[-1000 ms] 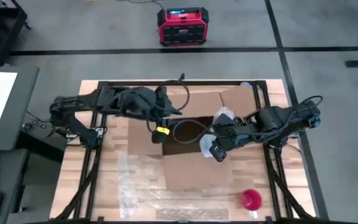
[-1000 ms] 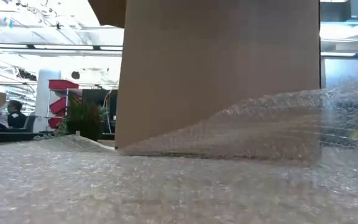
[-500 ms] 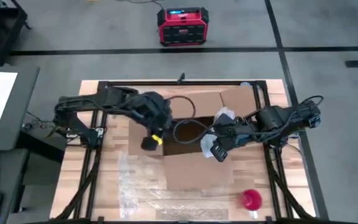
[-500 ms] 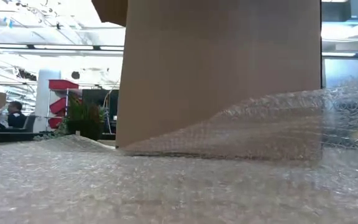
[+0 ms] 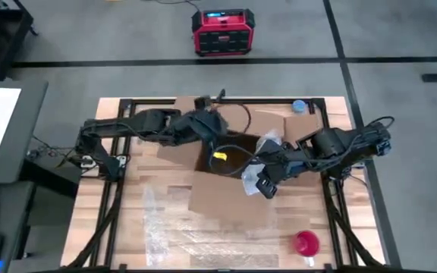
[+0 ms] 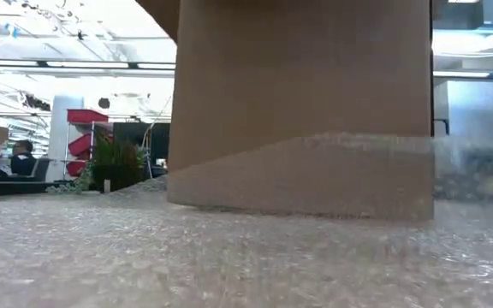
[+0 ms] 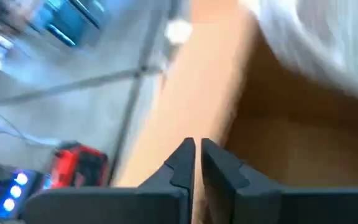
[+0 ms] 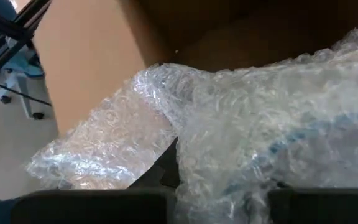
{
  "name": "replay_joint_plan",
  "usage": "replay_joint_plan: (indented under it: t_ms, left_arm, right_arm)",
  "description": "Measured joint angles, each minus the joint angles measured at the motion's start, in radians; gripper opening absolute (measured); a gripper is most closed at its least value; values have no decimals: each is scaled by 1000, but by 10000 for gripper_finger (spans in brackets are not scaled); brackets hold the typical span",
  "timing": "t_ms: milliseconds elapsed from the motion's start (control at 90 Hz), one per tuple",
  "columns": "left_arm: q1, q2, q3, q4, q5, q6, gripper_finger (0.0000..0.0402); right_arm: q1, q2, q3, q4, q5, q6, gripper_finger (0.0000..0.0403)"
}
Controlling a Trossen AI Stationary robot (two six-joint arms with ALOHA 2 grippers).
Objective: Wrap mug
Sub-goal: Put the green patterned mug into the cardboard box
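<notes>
High view shows the left gripper (image 5: 220, 154) over the dark opening of the cardboard box (image 5: 234, 201) at desk centre, its jaws clenched nearly together on nothing in the left wrist view. At the box's 3 o'clock edge the right gripper (image 5: 268, 145) has its jaws grasping a bubble-wrap bundle (image 8: 272, 143), which probably encloses the mug, though the wrap blurs its contents. More bubble wrap (image 5: 174, 243) lies at 7 o'clock, a red cup (image 5: 306, 243) at 5 o'clock.
</notes>
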Motion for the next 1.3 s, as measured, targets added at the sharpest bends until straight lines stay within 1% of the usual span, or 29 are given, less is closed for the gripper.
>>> replay_joint_plan:
  t_ms: [78, 144, 200, 267, 344, 433, 500, 533, 600, 733, 789, 833, 878, 1011, 1056, 1122, 1189, 1300]
  left_arm:
    - [36, 2, 7, 65, -12, 9, 1]
    - [65, 6, 7, 97, -8, 8, 1]
    - [78, 6, 12, 89, 12, 8, 0]
    - [73, 0, 54, 27, 39, 10, 0]
    - [55, -8, 115, -41, 112, 27, 0]
    - [45, -15, 184, -148, 270, 10, 0]
    - [45, -15, 190, -190, 394, -49, 0]
    - [46, -11, 190, -219, 436, -83, 0]
    - [46, 11, 188, -262, 474, -124, 0]
    - [46, 70, 187, -291, 479, -125, 0]
    - [44, 99, 187, -277, 462, -111, 0]
    - [44, 121, 187, -252, 414, -97, 0]
    - [43, 142, 187, -223, 343, -77, 0]
    - [47, 171, 186, -67, 74, 6, 0]
    - [50, 172, 186, -8, 12, 31, 0]
    - [60, 172, 186, 76, -37, 54, 0]
    - [79, 172, 186, 137, -45, 61, 0]
    - [133, 172, 186, 145, -45, 22, 0]
  right_arm:
    - [-24, 0, 0, 1, -39, 0, 30]
    - [-39, 0, 0, 0, -52, -8, 30]
    - [-51, 0, 0, -1, -50, -11, 30]
    - [-65, 0, 0, -6, -44, -11, 30]
    - [-73, 0, 0, -9, -12, -11, 30]
    - [-81, 0, 0, -9, 38, 3, 30]
    - [-90, 0, 6, -19, 62, 21, 30]
    - [-93, 1, 21, -35, 74, 32, 30]
    - [-97, 1, 58, -64, 113, 49, 30]
    - [-110, -1, 140, -106, 208, 65, 30]
    - [-112, -1, 161, -124, 241, 68, 30]
    - [-114, -1, 172, -123, 256, 67, 30]
    - [-119, -2, 177, -119, 258, 61, 30]
    - [-114, -1, 177, -121, 218, 37, 30]
    - [-107, 3, 177, -120, 213, 34, 30]
    - [-102, 12, 177, -121, 199, 19, 30]
    - [-94, 20, 176, -122, 168, 4, 30]
    - [-88, 33, 176, -117, 108, -60, 30]
